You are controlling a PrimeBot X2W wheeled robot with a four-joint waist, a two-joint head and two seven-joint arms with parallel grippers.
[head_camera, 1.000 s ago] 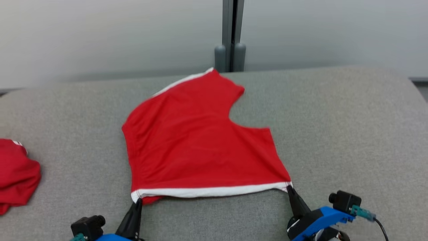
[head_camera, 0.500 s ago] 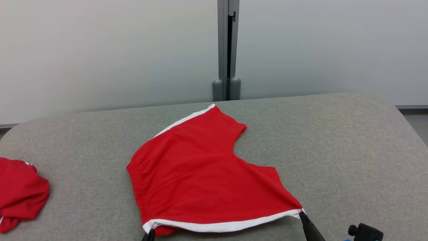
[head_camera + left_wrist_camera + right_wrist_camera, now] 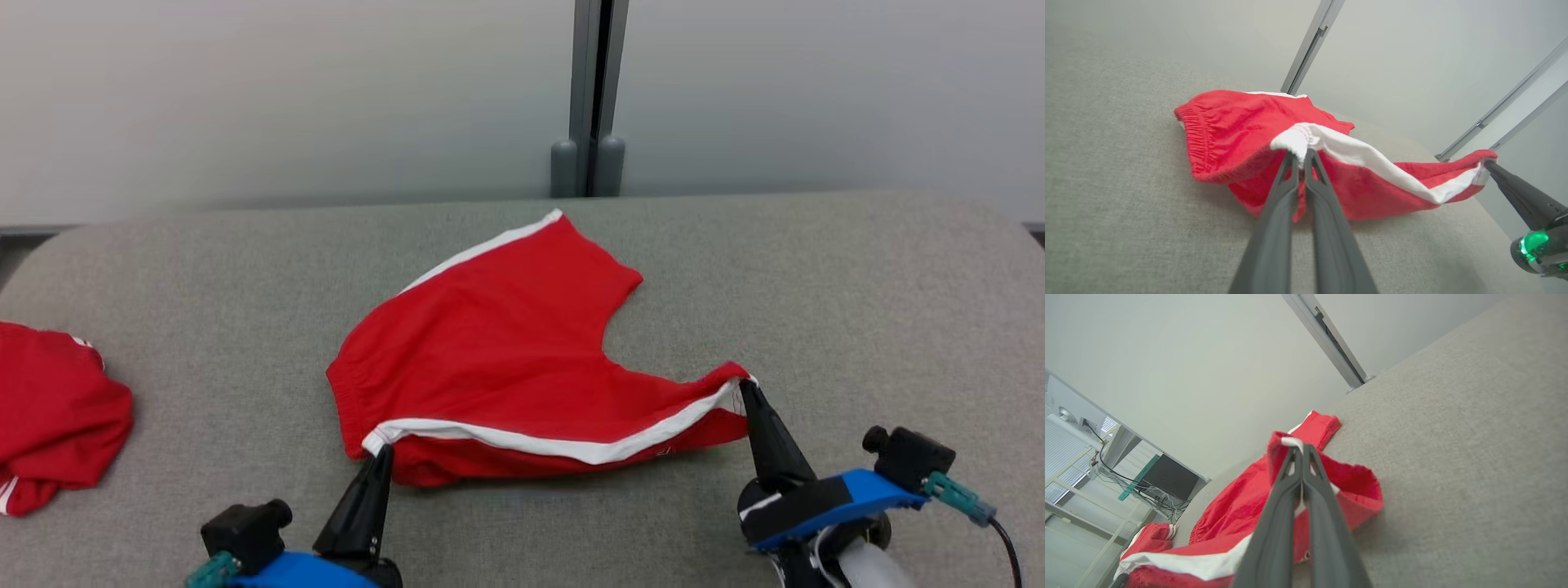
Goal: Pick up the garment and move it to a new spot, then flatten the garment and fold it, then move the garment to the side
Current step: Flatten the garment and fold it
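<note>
Matt cloth garment (image 3: 506, 343); rough-woven grey surface (image 3: 816, 286)

A: How many garments lie here?
B: Two. One red garment (image 3: 490, 351) with white trim in the middle, and one crumpled red garment (image 3: 49, 416) at the left edge.
A: And how many grippers?
B: Also two: the left gripper (image 3: 381, 451) and the right gripper (image 3: 744, 386).
A: Anything more?
B: One grey cushion (image 3: 857, 286) under everything, one grey post (image 3: 596, 82) behind it, and two round grey caps (image 3: 563, 167) at its foot.

No legible text, labels, brands, numbers or signs. Nothing to read on red garment (image 3: 506, 351), grey cushion (image 3: 857, 294) or wall panels (image 3: 286, 98).
</note>
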